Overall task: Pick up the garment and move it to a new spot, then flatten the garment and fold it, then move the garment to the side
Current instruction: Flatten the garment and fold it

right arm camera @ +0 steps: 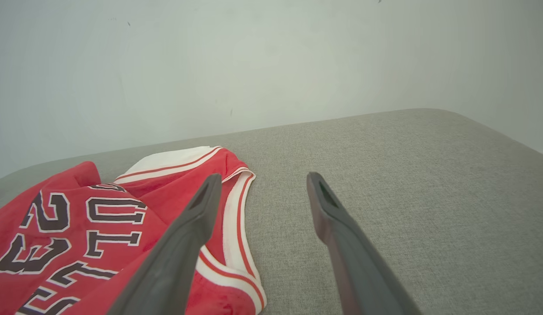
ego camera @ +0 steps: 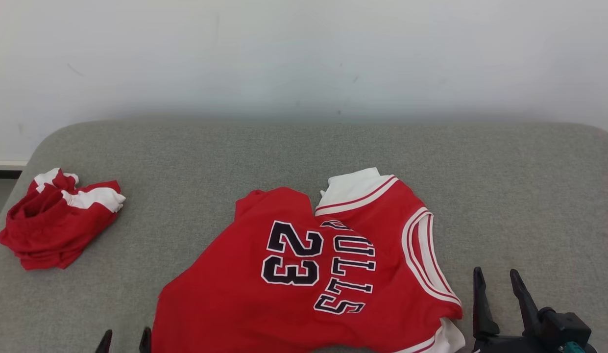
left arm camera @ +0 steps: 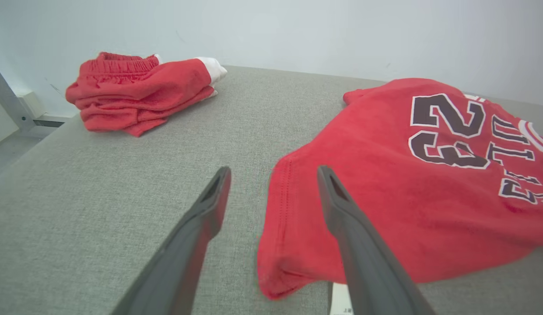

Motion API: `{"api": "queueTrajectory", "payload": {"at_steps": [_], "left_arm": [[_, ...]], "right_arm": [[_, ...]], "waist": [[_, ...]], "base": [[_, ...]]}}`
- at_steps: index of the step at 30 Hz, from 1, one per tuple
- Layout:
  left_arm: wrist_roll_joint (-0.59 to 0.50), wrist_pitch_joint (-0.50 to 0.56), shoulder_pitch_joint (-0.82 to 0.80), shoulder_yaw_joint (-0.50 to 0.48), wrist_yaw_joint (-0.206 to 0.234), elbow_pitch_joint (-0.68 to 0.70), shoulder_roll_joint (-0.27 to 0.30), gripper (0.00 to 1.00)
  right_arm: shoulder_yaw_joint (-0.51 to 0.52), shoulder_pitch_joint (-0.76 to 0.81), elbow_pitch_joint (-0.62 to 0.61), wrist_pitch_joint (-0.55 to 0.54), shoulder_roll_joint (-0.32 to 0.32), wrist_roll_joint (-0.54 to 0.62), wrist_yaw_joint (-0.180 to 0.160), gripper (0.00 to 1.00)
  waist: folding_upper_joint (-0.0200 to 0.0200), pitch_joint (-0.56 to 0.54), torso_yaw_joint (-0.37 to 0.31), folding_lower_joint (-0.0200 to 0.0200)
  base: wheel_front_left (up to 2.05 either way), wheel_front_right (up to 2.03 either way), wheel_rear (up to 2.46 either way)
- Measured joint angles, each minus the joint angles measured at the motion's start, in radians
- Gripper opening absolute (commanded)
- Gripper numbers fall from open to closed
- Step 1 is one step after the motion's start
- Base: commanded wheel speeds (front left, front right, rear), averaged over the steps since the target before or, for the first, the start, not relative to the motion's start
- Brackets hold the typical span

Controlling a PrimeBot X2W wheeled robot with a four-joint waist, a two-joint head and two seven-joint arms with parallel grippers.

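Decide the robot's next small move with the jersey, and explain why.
Probably close the left fingers on the jersey's near hem corner and draw it flat: it lies rumpled on the grey cushion, and that hem lies by those open fingers.

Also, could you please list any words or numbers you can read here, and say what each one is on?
"23": on the red jersey, dark digits outlined in white.
"ULLS": beside the number on the same jersey; the letter before it is half lost in a fold.
Unreadable: the white tag under the jersey's hem, too small.
No text shows on the folded red shorts.
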State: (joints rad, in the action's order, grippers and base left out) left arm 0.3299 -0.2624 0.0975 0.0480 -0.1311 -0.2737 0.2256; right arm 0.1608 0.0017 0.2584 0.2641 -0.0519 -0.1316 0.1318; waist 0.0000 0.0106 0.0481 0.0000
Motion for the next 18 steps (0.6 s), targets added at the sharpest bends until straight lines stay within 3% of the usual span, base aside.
{"api": "queueTrajectory", "payload": {"at_steps": [9,18], "left_arm": [[-0.101,0.0,0.019,-0.109,0.0,0.152,-0.066,1.0],[-0.136,0.0,0.021,-0.116,0.0,0.165,-0.111,1.0]], "right_arm": [[-0.001,0.0,0.009,0.0,0.0,0.0,0.0,1.0],[-0.028,-0.003,0.031,0.0,-0.002,0.023,0.0,1.0]], "waist": [[0.0,-0.012,0.015,0.0],[0.0,-0.021,0.023,0.0]], "base": [[0.0,0.0,0.0],[0.0,0.0,0.0]]}}
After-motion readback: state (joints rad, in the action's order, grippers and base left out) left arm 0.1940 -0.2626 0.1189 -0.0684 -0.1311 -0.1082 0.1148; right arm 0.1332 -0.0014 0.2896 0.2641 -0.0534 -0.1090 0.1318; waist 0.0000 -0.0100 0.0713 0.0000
